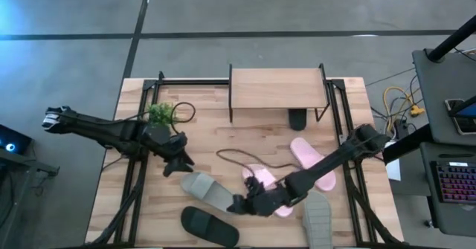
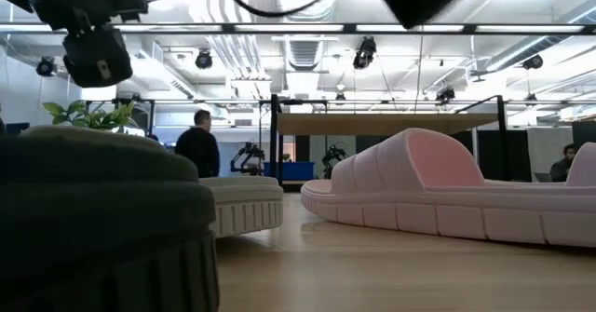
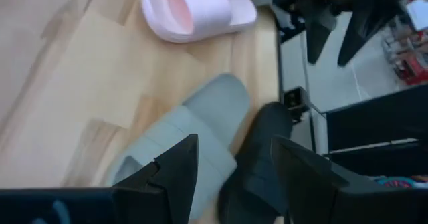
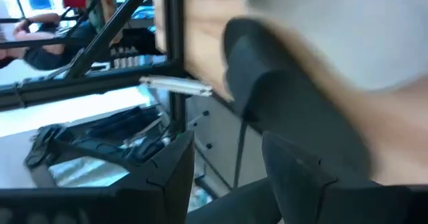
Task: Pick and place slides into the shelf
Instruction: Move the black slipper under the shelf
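Note:
The shelf [image 1: 275, 89] stands at the table's far middle, with one black slide [image 1: 297, 119] on the table under its right end. Two pink slides [image 1: 312, 160] [image 1: 260, 180], two grey slides [image 1: 207, 189] [image 1: 318, 219] and another black slide [image 1: 210, 227] lie flat on the tabletop. My left gripper [image 1: 178, 163] hovers open just beyond the left grey slide [image 3: 194, 130], nothing between its fingers. My right gripper [image 1: 242, 203] is open between that grey slide and the nearer pink one, with the black slide [image 4: 294, 103] blurred ahead of its fingers.
A small green plant [image 1: 160, 114] stands at the far left beside my left arm. A dark cord [image 1: 245, 158] loops across the table's middle. Black rails [image 1: 349, 152] run along both table sides. A person [image 2: 198, 149] stands in the room behind.

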You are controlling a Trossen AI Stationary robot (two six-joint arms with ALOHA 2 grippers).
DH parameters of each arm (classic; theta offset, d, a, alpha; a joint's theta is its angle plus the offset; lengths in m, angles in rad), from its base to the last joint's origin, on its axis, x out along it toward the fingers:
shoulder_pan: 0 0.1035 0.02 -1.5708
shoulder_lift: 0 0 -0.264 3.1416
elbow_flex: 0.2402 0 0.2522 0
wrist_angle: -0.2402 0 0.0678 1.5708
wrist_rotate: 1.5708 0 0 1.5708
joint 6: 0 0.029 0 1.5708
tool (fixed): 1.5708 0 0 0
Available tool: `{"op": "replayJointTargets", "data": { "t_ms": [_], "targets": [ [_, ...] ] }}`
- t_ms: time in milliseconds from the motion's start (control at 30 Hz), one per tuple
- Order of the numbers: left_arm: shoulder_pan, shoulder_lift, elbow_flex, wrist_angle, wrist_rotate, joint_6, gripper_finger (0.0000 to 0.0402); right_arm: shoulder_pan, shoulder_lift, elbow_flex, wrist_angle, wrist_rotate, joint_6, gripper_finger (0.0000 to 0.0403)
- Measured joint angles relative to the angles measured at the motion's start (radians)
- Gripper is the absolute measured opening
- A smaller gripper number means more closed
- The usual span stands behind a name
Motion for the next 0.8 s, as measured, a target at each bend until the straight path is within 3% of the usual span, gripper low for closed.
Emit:
{"op": "replayJointTargets", "data": {
  "t_ms": [533, 800],
  "targets": [
    [-0.112, -0.059, -0.001, -0.06, 0.001, 0.001, 0.0173, 0.003, 0.442, 0.538, -0.121, -0.025, 0.018, 0.0171],
    [-0.135, -0.095, -0.003, -0.079, -0.003, 0.001, 0.0173, 0.004, 0.545, 0.709, -0.326, -0.017, 0.018, 0.0173]
  ]
}}
